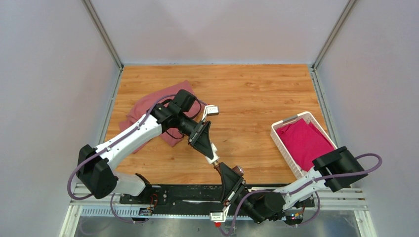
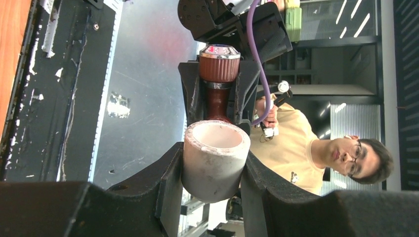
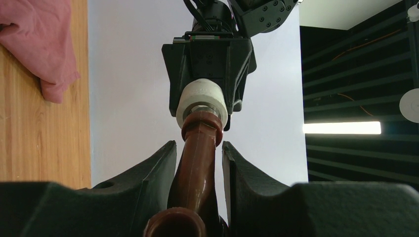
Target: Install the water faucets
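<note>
Reddish-brown on white: your tap [image 3: 195,168] and the white fitting [image 3: 202,101] meet end to end in mid-air, over the near part of the wooden table [image 1: 257,98].

Orientation. In the top view the two parts share one long axis, a diagonal from upper left to lower right. The fitting is at the upper-left end and the tap at the lower-right end. The tap's nose points up and left, away from the table's near edge, at the fitting's mouth. That open mouth faces back down and right towards it. The right wrist view shows the tap's collar against the mouth, with a thin silvery ring between them. How far the thread is engaged cannot be told.

Left gripper [image 2: 213,170]: your fingers are closed to the width of the fitting, one on each side of its round wall, and they hold it.

Right gripper [image 3: 197,163]: your fingers stand narrowly apart with the tap's body running lengthwise between them. The left wrist view shows them flanking its ribbed knob, which carries a silvery end. You have hold of the tap.

Surroundings. A dusty pink cloth [image 1: 148,106] lies crumpled at the table's left, partly under the left arm [image 1: 131,138]. A white slatted basket [image 1: 290,120] stands at the right edge, well apart from the work, with a red cloth [image 1: 304,140] inside.
</note>
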### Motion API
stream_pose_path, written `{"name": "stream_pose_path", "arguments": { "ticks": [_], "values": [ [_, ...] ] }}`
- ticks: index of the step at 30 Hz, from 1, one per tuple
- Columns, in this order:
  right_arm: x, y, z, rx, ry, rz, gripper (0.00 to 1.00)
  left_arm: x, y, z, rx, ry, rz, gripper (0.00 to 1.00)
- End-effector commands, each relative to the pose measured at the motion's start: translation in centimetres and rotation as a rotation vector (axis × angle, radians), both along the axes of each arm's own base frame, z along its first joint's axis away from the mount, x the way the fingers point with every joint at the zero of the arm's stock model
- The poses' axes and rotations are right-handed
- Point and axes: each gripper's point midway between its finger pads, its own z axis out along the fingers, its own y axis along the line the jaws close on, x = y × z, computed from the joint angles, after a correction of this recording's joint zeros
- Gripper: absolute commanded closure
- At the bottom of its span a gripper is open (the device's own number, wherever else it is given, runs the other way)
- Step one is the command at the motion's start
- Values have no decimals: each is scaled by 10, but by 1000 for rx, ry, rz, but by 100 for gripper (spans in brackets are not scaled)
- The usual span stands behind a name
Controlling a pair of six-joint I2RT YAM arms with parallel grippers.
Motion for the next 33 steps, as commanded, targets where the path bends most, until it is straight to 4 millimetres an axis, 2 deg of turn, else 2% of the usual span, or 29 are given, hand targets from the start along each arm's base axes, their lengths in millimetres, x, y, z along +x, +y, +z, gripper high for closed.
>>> {"name": "stream_pose_path", "arguments": {
  "ticks": [1,12,22,29,33],
  "values": [
    [5,-12,19,-34,-124,-70,100,-22,4,12,-37,22,-70,100],
    [7,-13,21,-14,-106,-70,100,-26,4,10,-26,23,-76,100],
    [8,-21,40,140,14,-18,100,-37,5,12,-38,20,-110,100],
    [8,-21,46,233,110,25,100,-39,6,18,-65,11,-128,100],
    [7,-18,42,256,170,65,100,-40,5,20,-75,11,-137,100]
  ]
}}
